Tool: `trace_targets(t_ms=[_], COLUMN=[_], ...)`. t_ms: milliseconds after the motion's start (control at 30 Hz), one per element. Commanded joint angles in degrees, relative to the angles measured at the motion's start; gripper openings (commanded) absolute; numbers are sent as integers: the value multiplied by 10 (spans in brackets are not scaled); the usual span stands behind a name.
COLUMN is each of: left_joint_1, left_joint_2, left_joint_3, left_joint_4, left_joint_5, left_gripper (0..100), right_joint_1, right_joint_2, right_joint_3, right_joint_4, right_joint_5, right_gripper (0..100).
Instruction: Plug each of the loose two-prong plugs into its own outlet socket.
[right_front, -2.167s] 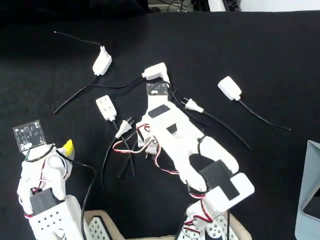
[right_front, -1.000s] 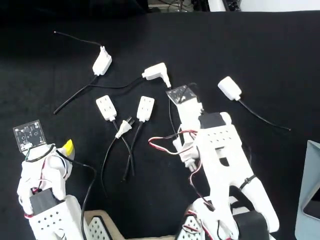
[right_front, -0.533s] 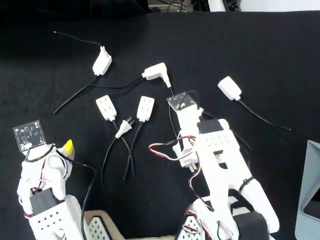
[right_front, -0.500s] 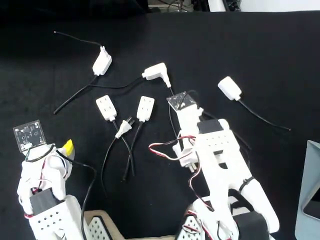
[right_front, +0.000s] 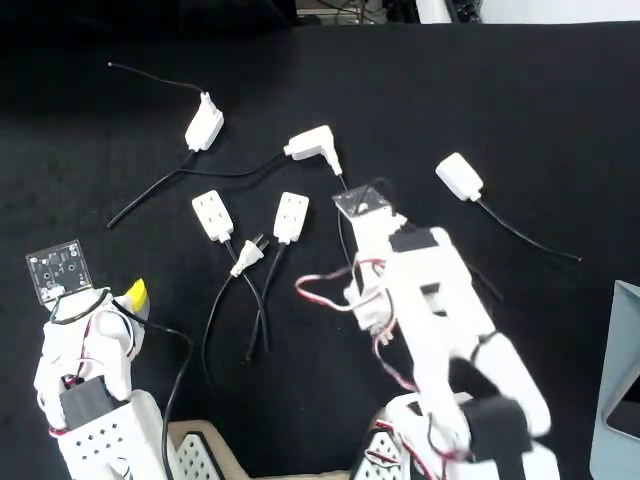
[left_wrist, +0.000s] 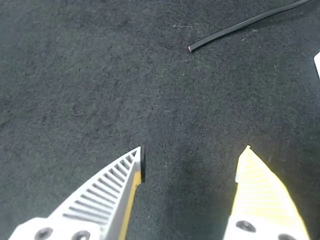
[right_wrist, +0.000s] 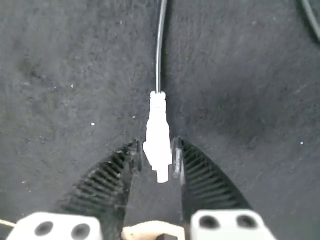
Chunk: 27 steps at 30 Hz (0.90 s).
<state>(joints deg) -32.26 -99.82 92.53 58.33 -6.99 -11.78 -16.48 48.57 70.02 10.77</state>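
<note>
The left gripper (left_wrist: 194, 150) hangs with its jaws spread wide over the black table (left_wrist: 90, 75). The right gripper (right_wrist: 155, 150) holds its part-open fingers either side of a white two-prong plug (right_wrist: 158, 137), the cable (right_wrist: 160, 50) pointing away. Farther out, a loose plug (right_front: 247, 257) lies near an outlet socket (right_front: 211, 215) and a second socket (right_front: 291, 217).

I see a black cloth (right_front: 520, 90) covering the whole table. At its right edge stands a grey-blue container (right_front: 618, 390), partly cut off. A tan board (right_front: 235, 465) lies at the near edge, and a white surface (right_front: 540, 8) shows beyond the far edge.
</note>
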Motion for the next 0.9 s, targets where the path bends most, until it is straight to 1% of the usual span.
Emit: trace_targets(t_ms=[0, 233, 367, 533, 867], left_joint_1=[-5, -5, -5, -5, -5], left_joint_2=[-5, -5, -5, -5, -5], left_joint_3=[-4, -4, -4, -4, -4], left_joint_4=[-12, -12, -12, -12, -12], left_joint_5=[-4, -4, -4, -4, -4], left_gripper=[300, 300, 300, 300, 300], right_joint_1=[6, 7, 6, 6, 5], right_joint_2=[52, 109, 109, 115, 156], right_joint_3=[-70, -87, -87, -80, -78], right_joint_4=[25, 31, 29, 32, 30], right_joint_5=[-13, -13, -13, -12, -12], right_gripper=[107, 101, 14, 32, 29])
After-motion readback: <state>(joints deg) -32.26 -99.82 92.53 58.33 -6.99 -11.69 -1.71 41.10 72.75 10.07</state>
